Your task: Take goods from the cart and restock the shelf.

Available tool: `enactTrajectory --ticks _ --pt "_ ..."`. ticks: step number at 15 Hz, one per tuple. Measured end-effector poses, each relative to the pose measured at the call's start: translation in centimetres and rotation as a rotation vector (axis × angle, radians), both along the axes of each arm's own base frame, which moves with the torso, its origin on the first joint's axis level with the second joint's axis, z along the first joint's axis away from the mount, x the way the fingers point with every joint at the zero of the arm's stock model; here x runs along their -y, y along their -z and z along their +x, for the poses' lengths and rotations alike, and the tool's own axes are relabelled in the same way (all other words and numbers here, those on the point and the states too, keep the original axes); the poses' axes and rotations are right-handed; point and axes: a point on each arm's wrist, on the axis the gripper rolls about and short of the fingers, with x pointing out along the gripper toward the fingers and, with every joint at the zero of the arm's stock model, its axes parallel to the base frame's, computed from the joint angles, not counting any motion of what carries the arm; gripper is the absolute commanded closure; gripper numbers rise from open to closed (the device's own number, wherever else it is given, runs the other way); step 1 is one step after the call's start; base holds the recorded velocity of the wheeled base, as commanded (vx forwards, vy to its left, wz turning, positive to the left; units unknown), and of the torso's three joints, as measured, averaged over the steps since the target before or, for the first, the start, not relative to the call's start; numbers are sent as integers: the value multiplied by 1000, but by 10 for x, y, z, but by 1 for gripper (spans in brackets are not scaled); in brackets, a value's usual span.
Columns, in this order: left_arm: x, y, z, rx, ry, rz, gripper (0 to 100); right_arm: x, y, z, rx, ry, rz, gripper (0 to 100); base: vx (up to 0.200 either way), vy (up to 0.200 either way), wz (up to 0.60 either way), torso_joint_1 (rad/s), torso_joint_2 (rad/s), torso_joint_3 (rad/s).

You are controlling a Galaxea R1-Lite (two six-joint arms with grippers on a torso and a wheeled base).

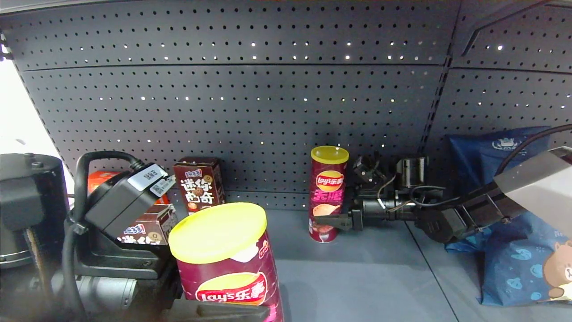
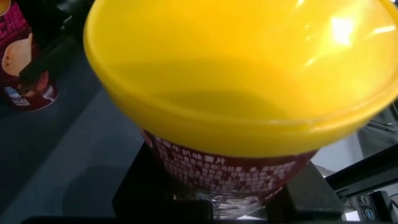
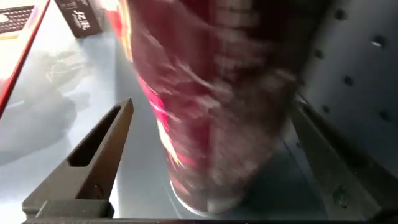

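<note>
Chip can (image 1: 328, 192), yellow lid, stands upright on shelf board (image 1: 366, 277) between the fingers of right gripper (image 1: 333, 220). Fingers are apart: one clear of the can, the other close, contact unclear. Second chip can (image 1: 228, 259) is clamped below its lid by left gripper (image 2: 227, 196). Cookie boxes (image 1: 199, 184) beyond left fingers, blue bags (image 1: 514, 250) behind right wrist.
</note>
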Motion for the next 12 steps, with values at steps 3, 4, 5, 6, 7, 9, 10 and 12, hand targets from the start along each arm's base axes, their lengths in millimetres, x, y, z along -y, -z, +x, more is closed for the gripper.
enactTrajectory --ticks 3,4,5,6,7,9,10,12 --pt "0 1 0 -2 0 1 100 -4 2 2 14 -32 15 100 0 0 0 0 0 0" --pt "0 1 0 -2 0 1 100 -4 3 2 13 -34 15 100 0 0 0 0 0 0" --pt "0 1 0 -2 0 2 100 -5 3 2 11 -35 14 100 0 0 0 0 0 0" --pt "0 1 0 -2 0 2 100 -4 4 1 8 -35 14 100 0 0 0 0 0 0" --pt "0 1 0 -2 1 2 100 -5 3 1 8 -35 14 100 0 0 0 0 0 0" --pt "0 1 -1 -1 -1 2 100 -5 1 -5 4 -40 11 100 0 0 0 0 0 0" --pt "0 1 -1 1 0 1 100 -5 -1 -8 18 -33 13 100 0 0 0 0 0 0" --pt "-1 0 -1 2 0 0 100 -2 0 -18 55 -8 26 100 0 0 0 0 0 0"
